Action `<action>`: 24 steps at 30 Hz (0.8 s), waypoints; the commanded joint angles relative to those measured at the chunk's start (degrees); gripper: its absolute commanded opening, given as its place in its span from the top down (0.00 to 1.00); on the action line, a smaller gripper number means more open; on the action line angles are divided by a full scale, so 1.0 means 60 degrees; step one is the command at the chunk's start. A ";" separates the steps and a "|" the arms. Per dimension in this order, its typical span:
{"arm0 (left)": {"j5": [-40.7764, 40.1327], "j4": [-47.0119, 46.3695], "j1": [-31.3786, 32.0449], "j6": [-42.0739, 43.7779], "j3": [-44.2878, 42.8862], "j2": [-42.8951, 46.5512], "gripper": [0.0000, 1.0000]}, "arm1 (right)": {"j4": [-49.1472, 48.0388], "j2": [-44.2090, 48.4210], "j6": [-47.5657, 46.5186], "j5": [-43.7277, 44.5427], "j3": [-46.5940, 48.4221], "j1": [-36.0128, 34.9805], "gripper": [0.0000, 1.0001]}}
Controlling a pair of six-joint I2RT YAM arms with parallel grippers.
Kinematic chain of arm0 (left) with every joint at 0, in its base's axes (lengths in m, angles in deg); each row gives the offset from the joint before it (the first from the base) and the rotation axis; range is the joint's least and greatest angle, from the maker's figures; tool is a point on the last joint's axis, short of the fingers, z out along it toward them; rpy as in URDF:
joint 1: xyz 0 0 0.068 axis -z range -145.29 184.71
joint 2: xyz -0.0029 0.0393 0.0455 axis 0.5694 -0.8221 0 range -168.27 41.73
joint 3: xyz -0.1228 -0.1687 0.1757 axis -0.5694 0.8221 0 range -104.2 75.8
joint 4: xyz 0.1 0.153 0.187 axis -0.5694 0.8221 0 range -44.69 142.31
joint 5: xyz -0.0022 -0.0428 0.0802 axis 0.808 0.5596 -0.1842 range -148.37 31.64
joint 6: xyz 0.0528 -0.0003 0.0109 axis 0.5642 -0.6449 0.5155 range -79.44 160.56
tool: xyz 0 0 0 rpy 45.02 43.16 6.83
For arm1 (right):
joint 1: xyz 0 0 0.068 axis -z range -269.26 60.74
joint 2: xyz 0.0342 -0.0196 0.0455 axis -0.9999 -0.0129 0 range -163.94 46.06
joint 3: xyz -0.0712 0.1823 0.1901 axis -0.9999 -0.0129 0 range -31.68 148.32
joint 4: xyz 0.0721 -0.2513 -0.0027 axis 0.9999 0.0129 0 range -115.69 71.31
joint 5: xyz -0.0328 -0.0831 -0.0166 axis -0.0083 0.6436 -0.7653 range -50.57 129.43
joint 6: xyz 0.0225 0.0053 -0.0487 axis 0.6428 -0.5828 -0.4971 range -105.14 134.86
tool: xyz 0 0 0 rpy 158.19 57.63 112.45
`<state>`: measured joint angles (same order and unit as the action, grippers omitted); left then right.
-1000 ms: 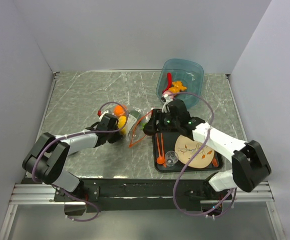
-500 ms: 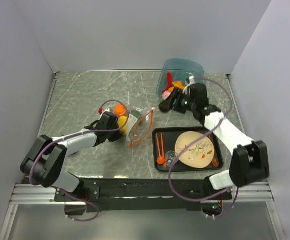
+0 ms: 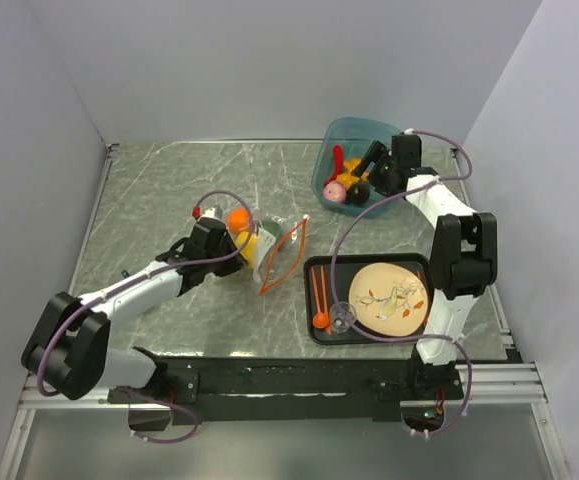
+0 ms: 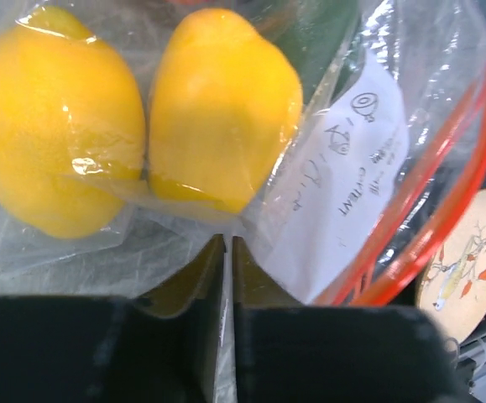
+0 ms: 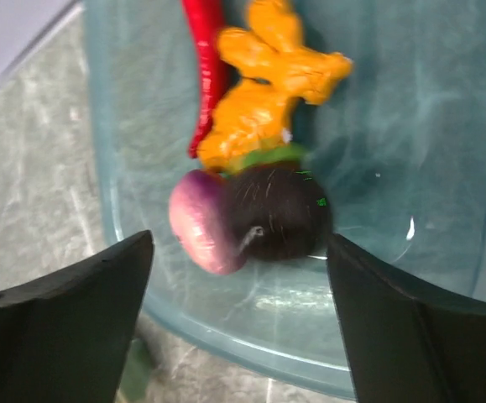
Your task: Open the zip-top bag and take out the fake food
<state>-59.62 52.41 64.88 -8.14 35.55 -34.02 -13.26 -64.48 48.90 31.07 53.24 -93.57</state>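
So the right arm has swung away from the bag since a second ago and is now way over at the far right corner of the desk, with the right gripper (image 3: 367, 172) hanging over the blue tub (image 3: 393, 132). Its jaws are spread wide with nothing in them. Right below, in the tub, sit a dark round piece (image 5: 280, 210) touching a pink piece (image 5: 199, 222), plus an orange piece (image 5: 268, 92) and a red pepper (image 5: 207, 75), so that part of the fake food (image 3: 349, 183) is out already. The left arm has risen a little. The left gripper (image 4: 228, 245) is clamped tight, and from the wrist view it looks like it's pinching the film of the zip-top bag (image 4: 352, 168). The bag lies around the middle of the desk, a bit toward the near edge, and its orange-red zip strip (image 3: 281, 262) gapes open toward the right side. Two yellow lemons (image 4: 222, 101) are inside the bag, pressed side by side just past the fingertips. A black tray (image 3: 310, 300) with a plate (image 3: 389, 298) sits by the near edge, just right of the bag.
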 commanded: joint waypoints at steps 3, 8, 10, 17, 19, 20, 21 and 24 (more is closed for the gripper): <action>-0.0287 0.0370 -0.0077 0.0325 -0.0878 0.0422 0.71 | 0.0581 0.1191 -0.0415 0.0456 0.0116 -0.0290 0.05; -0.0347 0.0386 -0.0881 0.0369 -0.1611 0.0261 0.61 | -0.0295 0.3753 -0.0197 0.0076 -0.2500 -0.1914 0.14; -0.0391 0.0443 -0.1087 0.0457 -0.2108 -0.0146 0.62 | -0.0808 0.4416 0.0372 -0.0143 -0.3470 -0.2442 0.20; -0.0274 0.0299 -0.1279 0.0340 -0.2872 -0.1232 0.82 | -0.3359 0.4921 0.1899 -0.0905 -0.5922 -0.4376 0.53; -0.0245 0.0196 -0.1294 0.0252 -0.2770 -0.1481 0.86 | -0.3506 0.4612 0.2147 -0.1067 -0.5878 -0.4495 0.59; -0.0245 0.0122 -0.1279 0.0208 -0.2711 -0.1569 0.88 | -0.3782 0.4306 0.2250 -0.1198 -0.5907 -0.4553 0.61; -0.0259 -0.0009 -0.1293 0.0150 -0.2624 -0.1715 0.90 | -0.3915 0.4172 0.2338 -0.1286 -0.5922 -0.4568 0.63; -0.0318 -0.0200 -0.1279 0.0091 -0.2492 -0.1950 0.91 | -0.4253 0.3645 0.2588 -0.1375 -0.5907 -0.4671 0.66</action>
<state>-61.24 54.53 57.03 -7.03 19.64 -44.38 -31.05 -40.39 60.84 24.52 17.66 -120.87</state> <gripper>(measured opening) 0.099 0.353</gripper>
